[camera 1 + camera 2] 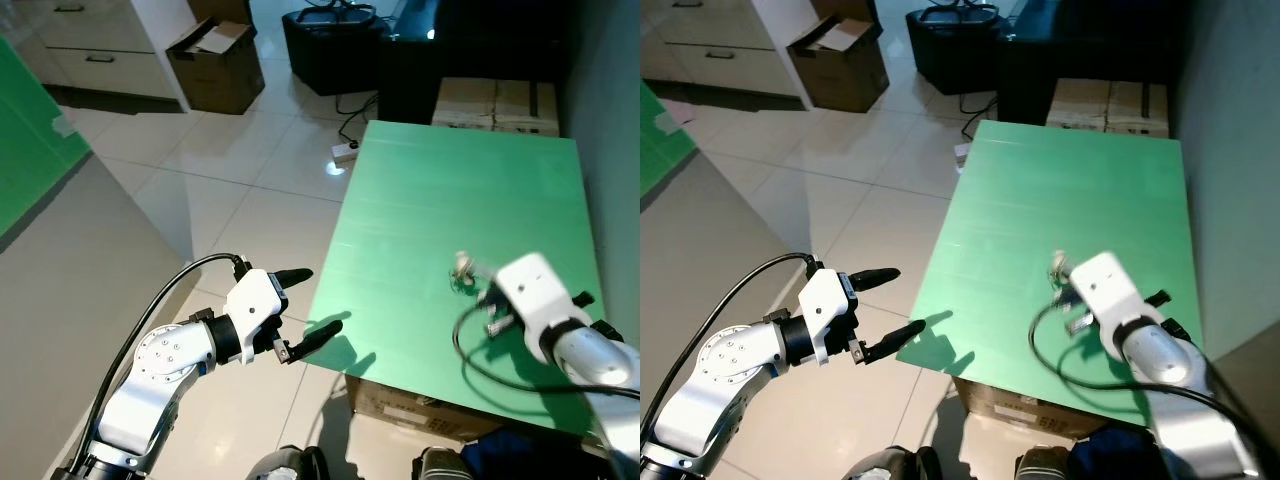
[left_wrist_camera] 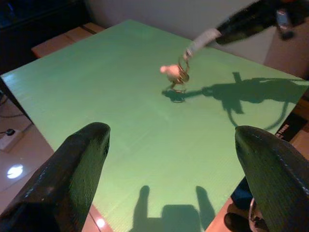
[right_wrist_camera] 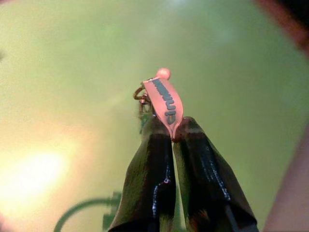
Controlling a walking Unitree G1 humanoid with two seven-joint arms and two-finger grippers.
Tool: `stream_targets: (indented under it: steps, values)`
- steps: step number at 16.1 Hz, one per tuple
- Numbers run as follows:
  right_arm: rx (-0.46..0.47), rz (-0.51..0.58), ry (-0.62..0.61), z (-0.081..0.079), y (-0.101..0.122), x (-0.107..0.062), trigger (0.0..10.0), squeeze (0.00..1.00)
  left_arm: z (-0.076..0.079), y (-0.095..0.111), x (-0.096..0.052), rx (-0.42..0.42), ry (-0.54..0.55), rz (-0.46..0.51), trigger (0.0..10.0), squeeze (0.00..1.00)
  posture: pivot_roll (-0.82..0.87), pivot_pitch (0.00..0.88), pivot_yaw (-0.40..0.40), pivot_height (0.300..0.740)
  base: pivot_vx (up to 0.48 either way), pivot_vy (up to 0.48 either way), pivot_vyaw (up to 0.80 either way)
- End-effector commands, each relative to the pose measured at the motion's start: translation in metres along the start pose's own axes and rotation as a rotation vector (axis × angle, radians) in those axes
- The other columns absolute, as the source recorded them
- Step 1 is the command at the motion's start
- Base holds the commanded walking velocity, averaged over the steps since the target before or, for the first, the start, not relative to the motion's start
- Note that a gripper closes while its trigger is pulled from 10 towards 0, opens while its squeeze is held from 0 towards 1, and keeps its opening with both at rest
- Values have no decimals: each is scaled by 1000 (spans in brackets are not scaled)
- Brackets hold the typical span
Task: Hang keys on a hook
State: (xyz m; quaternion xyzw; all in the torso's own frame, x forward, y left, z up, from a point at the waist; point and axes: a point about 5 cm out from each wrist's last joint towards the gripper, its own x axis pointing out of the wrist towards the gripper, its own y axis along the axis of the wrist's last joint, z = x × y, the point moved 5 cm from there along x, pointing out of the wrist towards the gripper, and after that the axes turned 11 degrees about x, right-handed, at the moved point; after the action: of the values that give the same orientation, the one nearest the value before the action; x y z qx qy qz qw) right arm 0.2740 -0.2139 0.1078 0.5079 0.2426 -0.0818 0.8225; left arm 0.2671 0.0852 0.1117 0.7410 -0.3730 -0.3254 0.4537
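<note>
A bunch of keys [image 1: 463, 270] with a pale strap and a metal ring hangs just above the green table [image 1: 450, 190], near its front right part. My right gripper [image 3: 173, 133] is shut on the pink strap [image 3: 165, 102] of the keys, holding them a little off the surface; the keys [image 2: 175, 74] cast a shadow below. My left gripper [image 1: 318, 300] is open, hovering at the table's front left edge with nothing between its fingers [image 2: 72, 174].
A cardboard box [image 1: 215, 62] and white drawers [image 1: 90, 45] stand at the far left on the tiled floor. A black case [image 1: 330, 45] and another carton [image 1: 495, 105] sit behind the table. A power strip [image 1: 345, 152] lies on the floor.
</note>
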Motion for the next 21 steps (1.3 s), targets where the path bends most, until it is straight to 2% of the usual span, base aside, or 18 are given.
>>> stream_targets:
  steps: [1,4,6,8,11,12,13,14,17,21]
  values:
    - [-42,-55,109,-15,-4,-8,0,0,3,-1,-2,-4,-17,-10,10000,0,-109,163,177,740,0,0,0]
    - [-114,-118,87,-3,-3,-15,0,0,6,1,0,-9,-10,-4,10000,0,-112,162,160,740,0,0,0]
    - [-161,-169,116,1,1,-20,0,0,10,1,-1,-15,-2,-2,10000,0,-112,154,144,740,0,0,0]
    - [-186,-198,123,3,-4,-15,0,0,12,1,-1,-22,7,-3,10000,0,-110,153,136,740,0,0,0]
    - [-204,-277,148,-5,-25,0,0,0,13,-1,-2,-33,17,-7,10000,0,-98,153,126,740,0,0,0]
    - [-215,-294,150,-6,-30,6,1686,0,13,-2,-3,-36,16,-13,10000,0,-94,156,127,740,0,0,0]
    - [-226,-294,134,-7,-33,14,4784,0,13,-4,-4,-36,11,-20,10000,0,-93,154,129,740,0,0,0]
    - [-241,-287,115,-6,-33,20,10000,0,13,-4,-4,-36,11,-21,10000,0,-91,157,130,740,0,0,0]
    - [-206,-204,-27,7,-20,39,10000,0,10,-5,-5,-29,19,-25,10000,0,-83,158,131,740,0,0,0]
    - [-198,-178,-116,17,-20,56,10000,0,10,-6,-6,-31,15,-28,10000,0,-82,163,132,740,0,0,0]
